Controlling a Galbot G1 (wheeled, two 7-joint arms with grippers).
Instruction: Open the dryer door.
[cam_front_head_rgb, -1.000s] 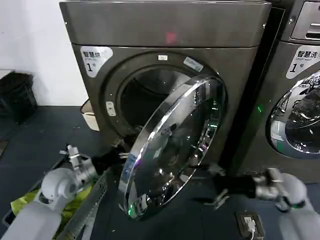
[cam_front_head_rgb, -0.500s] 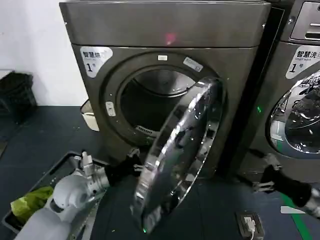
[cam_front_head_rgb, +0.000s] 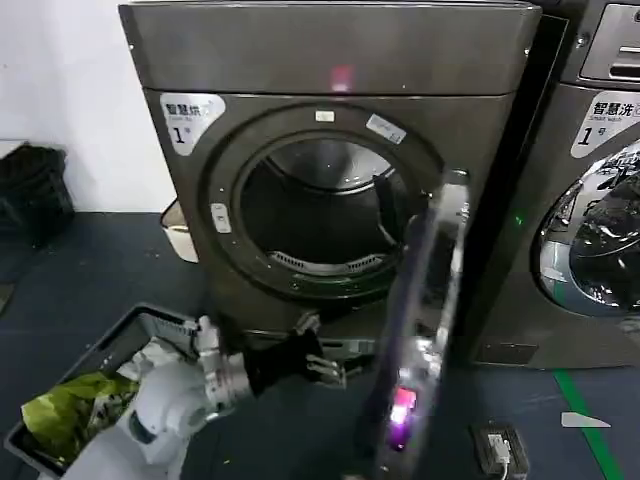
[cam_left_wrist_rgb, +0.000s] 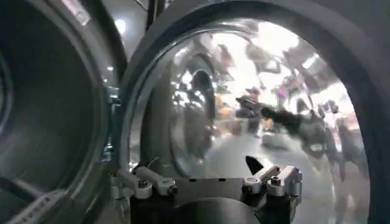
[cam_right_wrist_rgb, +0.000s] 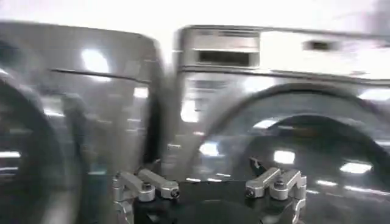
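— Where's the dryer door (cam_front_head_rgb: 425, 330) now?

— Lower right of centre in my head view, swung out edge-on from the dryer (cam_front_head_rgb: 330, 150), the drum wide open behind it.

— Your hands?

— My left hand (cam_front_head_rgb: 322, 362) sits at lower centre, fingers spread, just beside the door's inner side, gripping nothing. My right hand (cam_right_wrist_rgb: 210, 182) is spread too, facing the neighbouring machine (cam_right_wrist_rgb: 274, 91).

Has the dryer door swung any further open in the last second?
Yes. The dryer door has swung right, away from the drum opening, and now stands nearly edge-on.
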